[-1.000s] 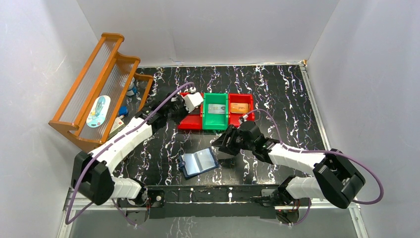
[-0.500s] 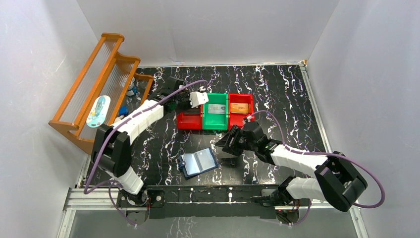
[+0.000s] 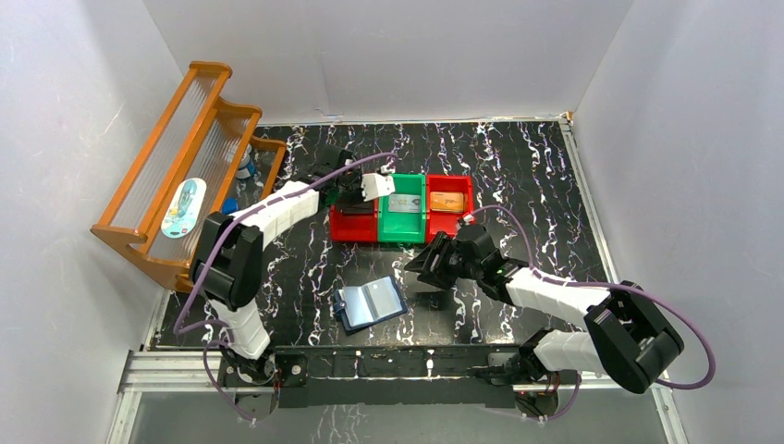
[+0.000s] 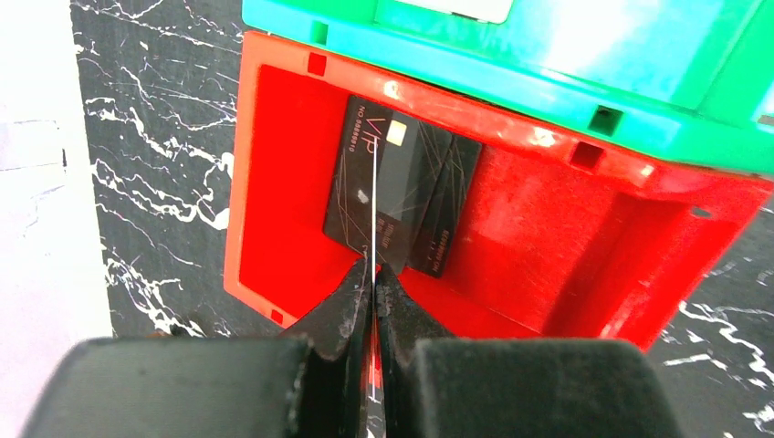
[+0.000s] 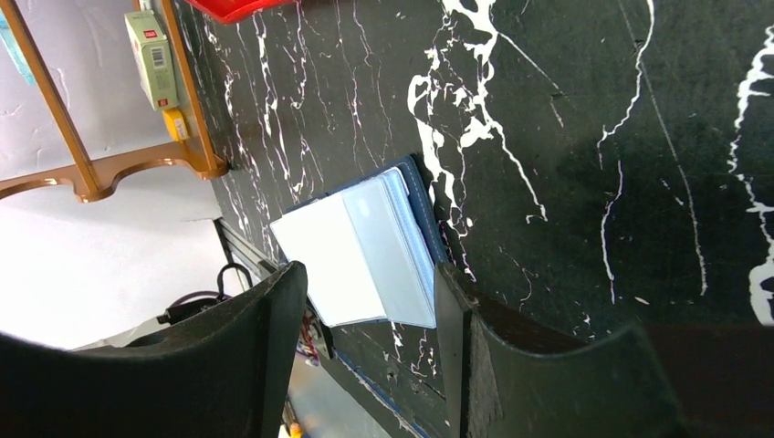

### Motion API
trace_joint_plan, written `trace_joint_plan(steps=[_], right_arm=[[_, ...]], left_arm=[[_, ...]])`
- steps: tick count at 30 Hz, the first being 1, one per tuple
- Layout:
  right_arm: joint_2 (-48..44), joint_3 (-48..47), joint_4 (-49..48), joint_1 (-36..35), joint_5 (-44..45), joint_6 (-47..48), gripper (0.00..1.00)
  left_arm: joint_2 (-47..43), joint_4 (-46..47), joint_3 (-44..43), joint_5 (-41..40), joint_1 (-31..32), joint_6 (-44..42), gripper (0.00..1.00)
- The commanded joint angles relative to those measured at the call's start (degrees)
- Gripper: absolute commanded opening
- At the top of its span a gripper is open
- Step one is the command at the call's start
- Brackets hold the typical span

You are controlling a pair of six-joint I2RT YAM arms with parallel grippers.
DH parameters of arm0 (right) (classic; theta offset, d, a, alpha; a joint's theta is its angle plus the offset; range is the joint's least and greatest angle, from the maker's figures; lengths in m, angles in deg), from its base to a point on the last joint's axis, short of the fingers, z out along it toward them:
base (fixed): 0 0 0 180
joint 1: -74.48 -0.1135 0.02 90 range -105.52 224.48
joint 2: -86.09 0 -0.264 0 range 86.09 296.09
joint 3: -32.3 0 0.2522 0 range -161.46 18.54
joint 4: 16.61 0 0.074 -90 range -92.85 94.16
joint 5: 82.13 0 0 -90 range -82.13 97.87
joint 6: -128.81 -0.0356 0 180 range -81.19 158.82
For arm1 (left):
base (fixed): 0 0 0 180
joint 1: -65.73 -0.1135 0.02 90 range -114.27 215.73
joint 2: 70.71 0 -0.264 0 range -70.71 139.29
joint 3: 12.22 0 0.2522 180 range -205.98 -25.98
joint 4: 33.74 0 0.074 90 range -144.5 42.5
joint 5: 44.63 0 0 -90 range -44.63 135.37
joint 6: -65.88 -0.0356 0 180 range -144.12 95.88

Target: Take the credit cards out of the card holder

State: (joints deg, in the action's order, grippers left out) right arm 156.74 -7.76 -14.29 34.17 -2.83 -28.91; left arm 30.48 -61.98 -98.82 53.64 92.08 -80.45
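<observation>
My left gripper is shut on a thin credit card, seen edge-on as a white line. It holds the card over the left red bin, where two black credit cards lie overlapped. In the top view this gripper hangs over that bin. The navy card holder lies open on the table near the front, its pale sleeves up. My right gripper is open and empty just right of it. In the right wrist view the card holder shows between its spread fingers.
A green bin holds a silver-grey card. The right red bin holds an orange card. A wooden rack stands at the back left with small items under it. White walls enclose the black marbled table.
My left gripper has moved down and a little further back with the card, over the left red bin; its arm has swung back. My right arm has barely moved.
</observation>
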Motion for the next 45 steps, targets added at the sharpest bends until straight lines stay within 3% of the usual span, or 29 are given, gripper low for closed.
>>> trace_joint_plan(steps=[1,15,33,37,45], right_arm=[[-0.3,0.7,-1.3,1.0,-1.3,0.9,0.62],[-0.6,2.0,-1.5,4.1,-3.5,1.9,0.64],[-0.3,2.0,-1.3,6.0,-5.6,2.5,0.64],[-0.6,2.1,-1.3,6.1,-5.6,2.4,0.65],[-0.5,2.0,-1.3,6.3,-6.0,2.4,0.65]], left_arm=[[2.4,2.6,-2.5,-0.9,-0.2,-1.6,0.0],[6.4,11.1,-0.4,-3.3,-0.2,-3.6,0.0],[9.1,13.8,1.3,-1.9,-0.2,-3.5,0.04],[8.7,13.3,1.4,-1.6,-0.2,-3.3,0.09],[6.1,10.5,1.3,-0.6,-0.1,-2.2,0.28]])
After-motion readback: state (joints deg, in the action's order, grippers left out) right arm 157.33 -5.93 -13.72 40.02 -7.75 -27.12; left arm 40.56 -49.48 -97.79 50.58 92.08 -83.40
